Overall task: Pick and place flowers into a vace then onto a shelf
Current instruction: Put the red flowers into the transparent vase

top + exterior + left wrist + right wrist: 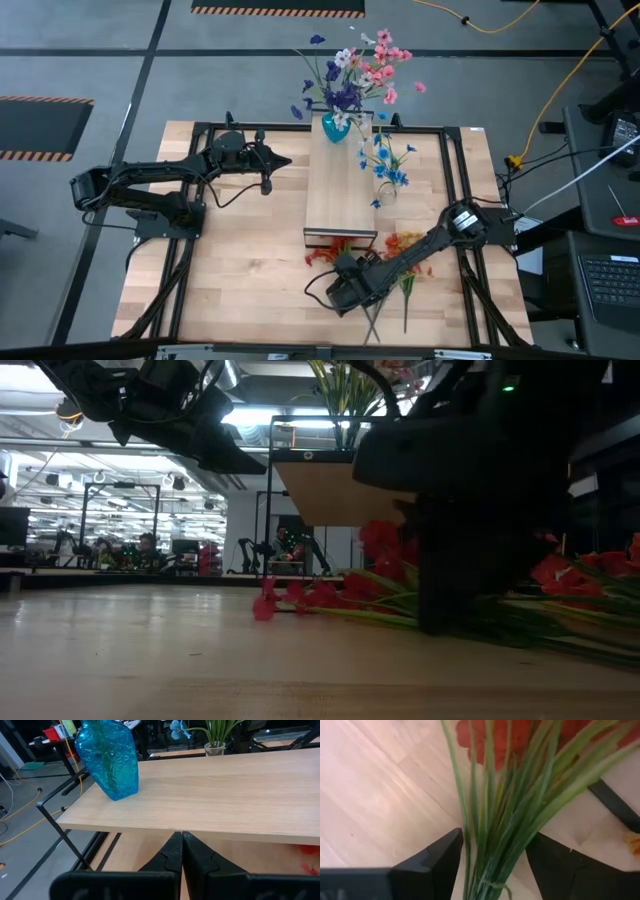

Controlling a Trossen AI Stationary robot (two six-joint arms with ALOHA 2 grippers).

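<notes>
Red-bloomed flowers (340, 250) lie on the tabletop (240, 270) near its front edge, just in front of the shelf (340, 190). The right gripper (495, 862) is down over them, its fingers standing wide on either side of the bunched green stems, not yet closed. So the step in hand looks like picking up this sprig, though contact with the fingers is hard to judge. Next, the fingers must close on the stems and lift toward the blue glass vase (109, 757) at the shelf's far end. The left gripper (181, 851) waits closed and empty beside the shelf's left edge.
</notes>
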